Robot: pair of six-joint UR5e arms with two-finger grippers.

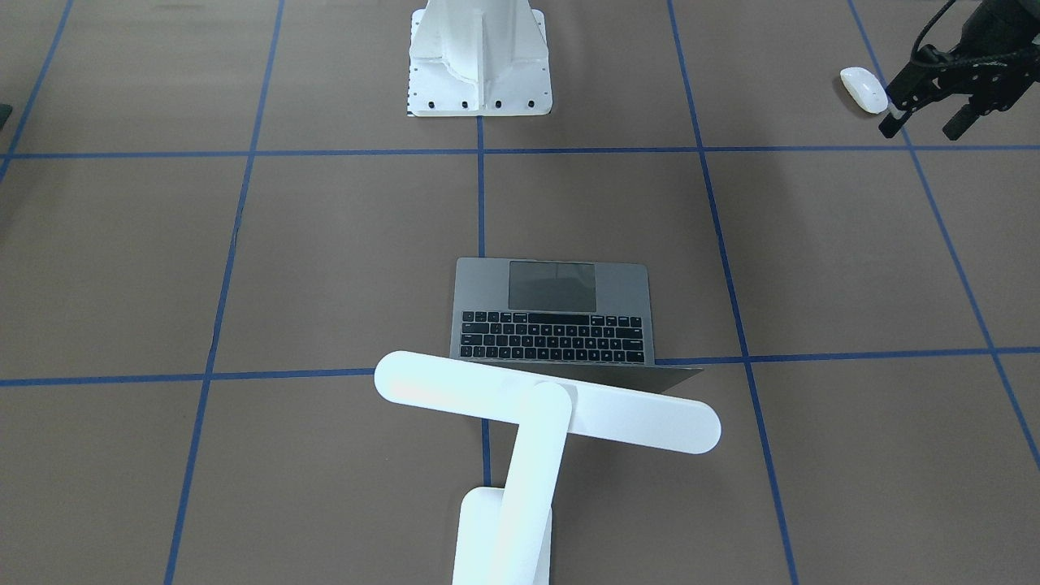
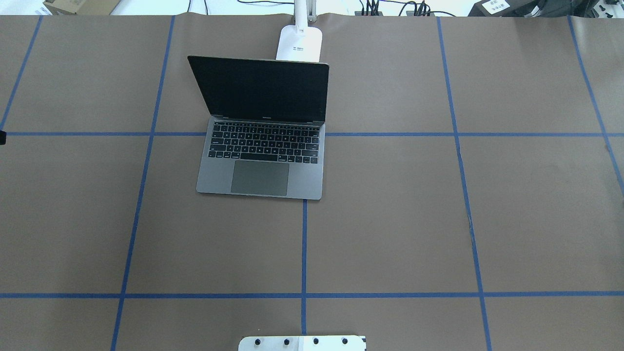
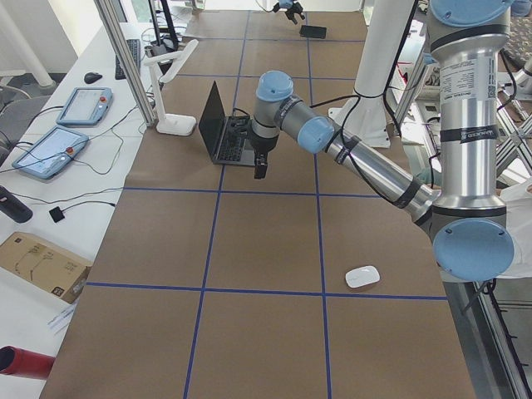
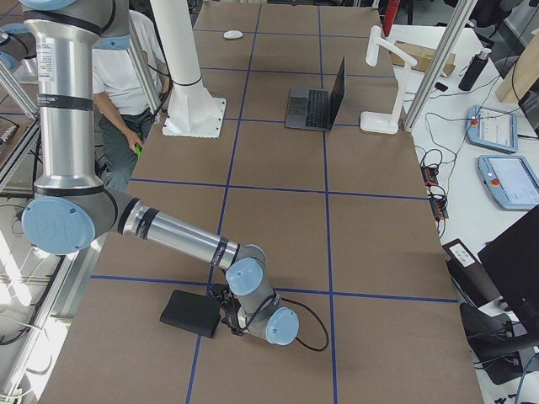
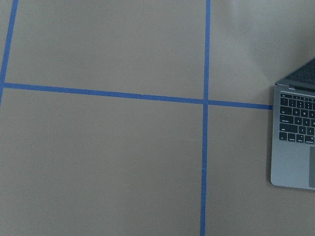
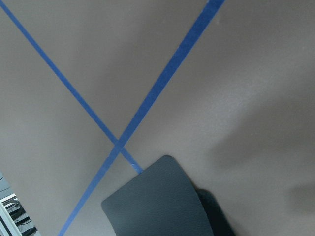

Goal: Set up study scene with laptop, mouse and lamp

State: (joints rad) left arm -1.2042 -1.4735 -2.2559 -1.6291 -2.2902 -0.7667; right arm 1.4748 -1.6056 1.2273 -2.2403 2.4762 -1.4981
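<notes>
Left hand (image 1: 920, 127): fingers spread, nothing between them. It hangs in the air over the counter (image 1: 325, 244) on the robot's left side. The front-facing view sets it just beside the mouse (image 1: 864, 89), but the left side view shows it raised and apart from the mouse, closer to the laptop (image 2: 261, 161). Its wrist camera looks down on brown surface and blue tape lines (image 5: 204, 123), with one corner of the laptop at the view's right edge. Right hand (image 4: 221, 318): low at the counter's right end, close to a black mat (image 4: 192, 313). Cannot tell whether its fingers are spread or pressed together, nor whether they touch the mat. The mouse lies flat on the counter on the robot's left, near the robot's edge and well apart from the laptop. The laptop sits open near the counter's middle, keyboard toward the robot, screen dark. The lamp (image 1: 544, 406) stands just behind the lid, its bar head above the lid's top edge. White pedestal (image 1: 479, 57) bolted at the robot's edge. A person (image 4: 114, 76) is beside it.
</notes>
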